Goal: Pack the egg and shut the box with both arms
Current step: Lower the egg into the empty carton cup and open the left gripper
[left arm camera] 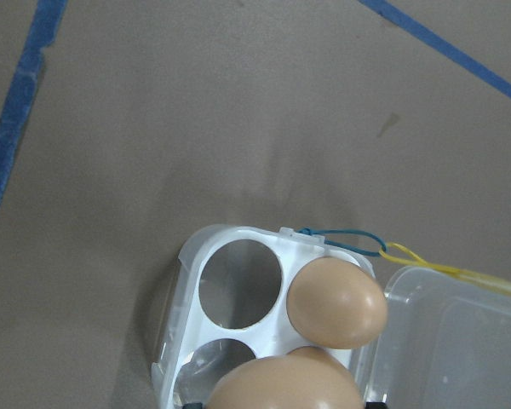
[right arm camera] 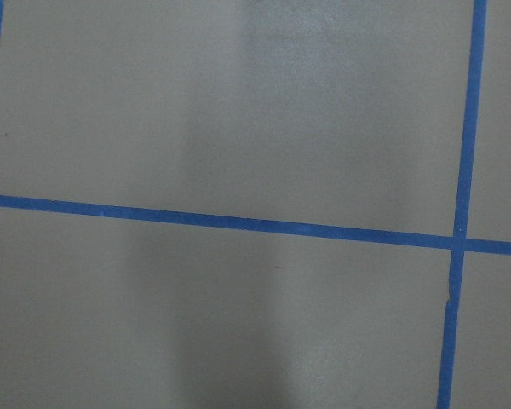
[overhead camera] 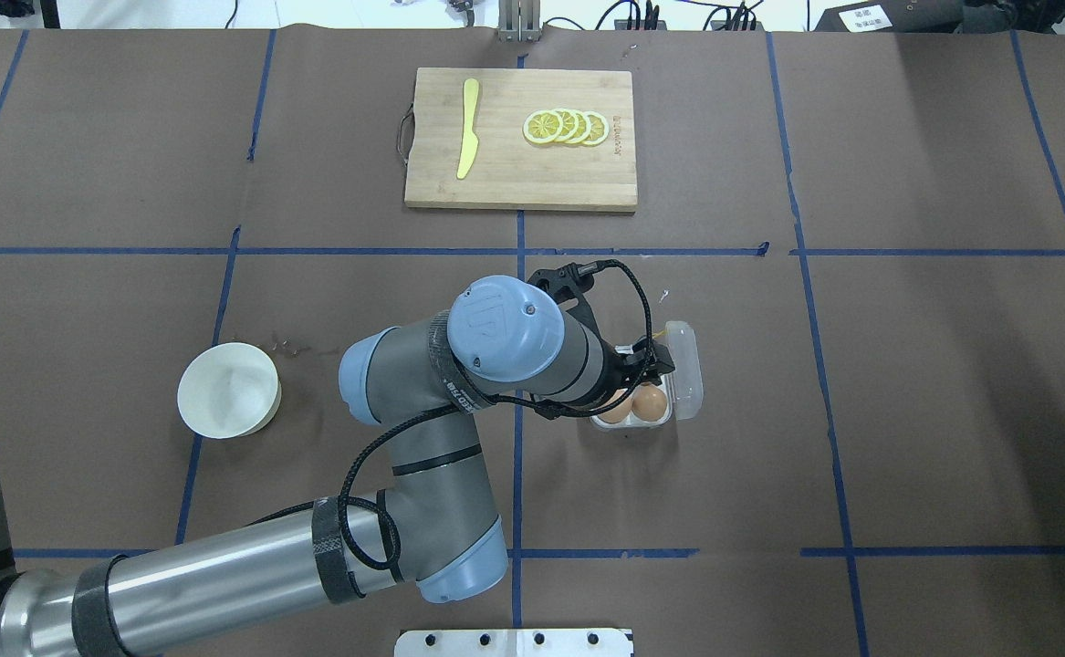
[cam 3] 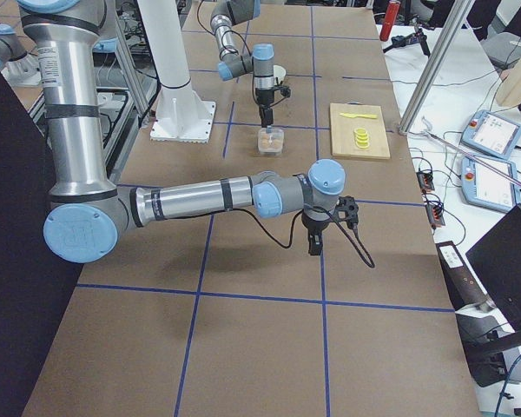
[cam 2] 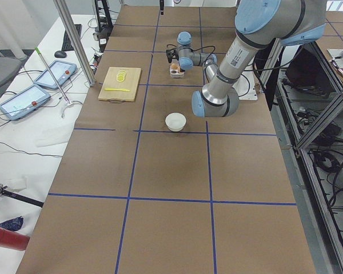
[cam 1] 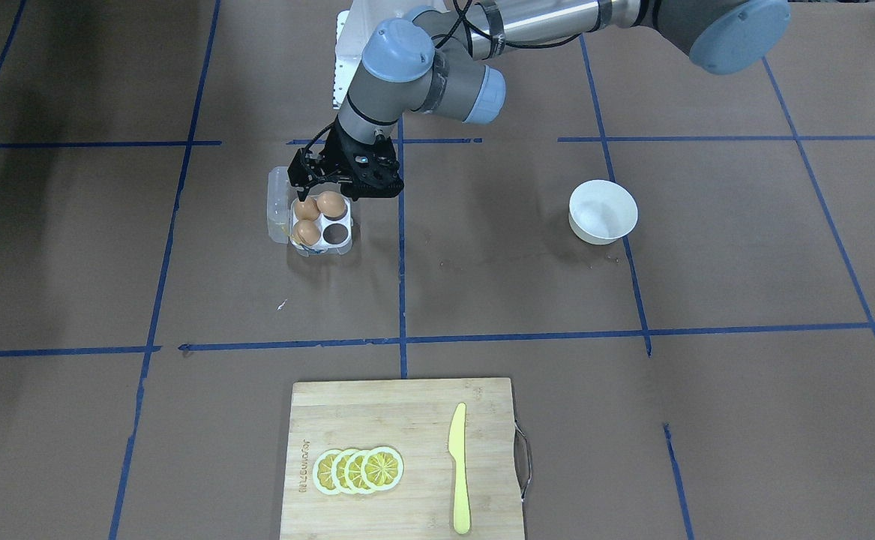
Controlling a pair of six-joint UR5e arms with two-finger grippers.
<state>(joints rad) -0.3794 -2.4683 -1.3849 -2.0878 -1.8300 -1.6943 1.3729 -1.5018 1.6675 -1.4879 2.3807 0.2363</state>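
The clear box [cam 1: 337, 235] stands open on the table, its lid [cam 1: 278, 204] laid flat beside it. Two eggs [cam 1: 306, 231] fill the cells next to the lid, a third sits in another cell, and the last cell shows empty. My left gripper [cam 1: 326, 196] hangs right over the box, opening around the third egg [cam 1: 331, 205]. In the left wrist view the third egg [left arm camera: 283, 385] fills the bottom edge, with a seated egg [left arm camera: 336, 302] and the empty cell [left arm camera: 238, 279] beyond. My right gripper [cam 3: 315, 248] hangs over bare table far from the box. I cannot tell whether it is open.
A white bowl [cam 1: 603, 211] stands on the robot's left side of the table. A wooden cutting board [cam 1: 400, 420] with lemon slices [cam 1: 358, 470] and a yellow knife [cam 1: 458, 469] lies at the far edge. The white pedestal [cam 1: 347, 60] is behind the box.
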